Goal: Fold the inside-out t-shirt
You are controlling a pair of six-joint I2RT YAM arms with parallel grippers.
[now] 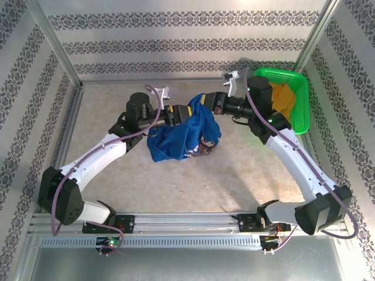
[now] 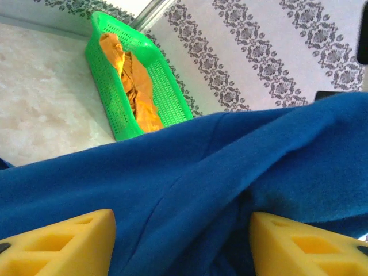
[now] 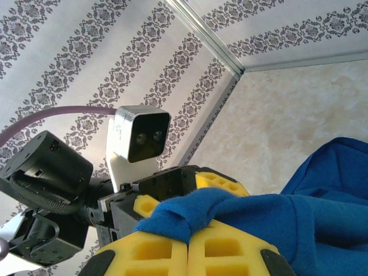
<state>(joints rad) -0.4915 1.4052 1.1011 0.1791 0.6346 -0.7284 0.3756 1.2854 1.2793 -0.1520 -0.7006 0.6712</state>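
The royal-blue t-shirt (image 1: 176, 140) hangs bunched above the table's middle, held up between both arms, with a faint print low on its right side. My right gripper (image 1: 206, 104) pinches a thick fold of its edge; in the right wrist view the yellow fingers (image 3: 149, 253) meet with blue cloth (image 3: 322, 213) squeezed between them. My left gripper (image 1: 181, 114) faces it from the left. Its yellow fingers (image 2: 57, 241) stand wide apart, and blue fabric (image 2: 230, 167) fills the gap and drapes across them. The left gripper's fingertips (image 3: 221, 183) sit just left of and below the pinched fold.
A green basket (image 1: 302, 99) stands at the back right against the wall, holding a mustard-yellow garment (image 1: 284, 98). The same basket (image 2: 109, 86) and garment (image 2: 138, 80) lie beyond the shirt. Patterned walls enclose the beige table (image 1: 252, 170).
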